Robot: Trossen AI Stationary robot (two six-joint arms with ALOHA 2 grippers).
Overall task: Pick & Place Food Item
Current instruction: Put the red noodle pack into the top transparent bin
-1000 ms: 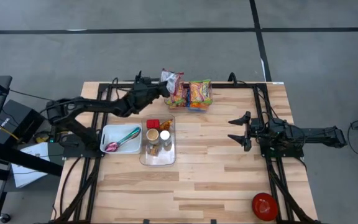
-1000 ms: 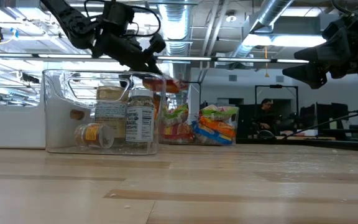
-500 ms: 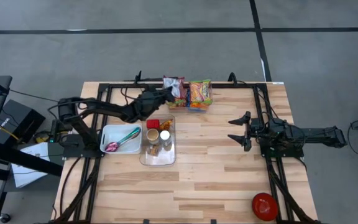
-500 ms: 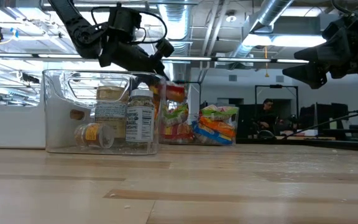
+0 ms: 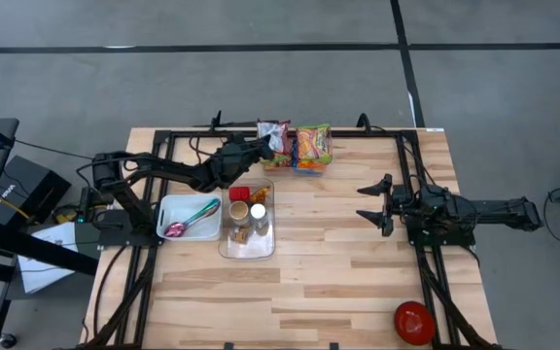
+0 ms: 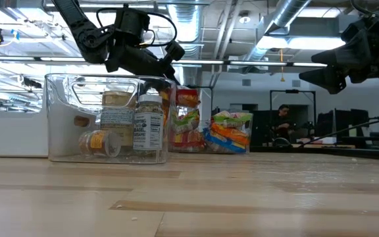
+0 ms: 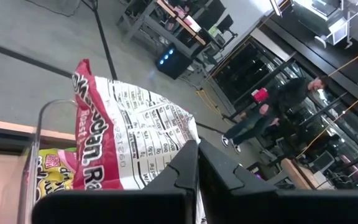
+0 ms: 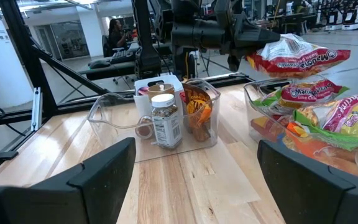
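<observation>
Since a second ago the left arm has carried the noodle packet [image 5: 274, 132] a little nearer, from the far edge of the pile of packets [image 5: 305, 147] to over it; in the last half second almost nothing moved. Its left pincer [image 5: 259, 144] is pressed together on the packet's edge, holding it in the air so it hangs free. Above the bench [image 5: 338, 282], the right pincer [image 5: 371, 203] waits spread and empty.

Wooden table [image 5: 338, 272], clear bin [image 5: 249, 238], white tray [image 5: 168, 209], snack container [image 5: 304, 163], red bowl [image 5: 413, 322]
</observation>
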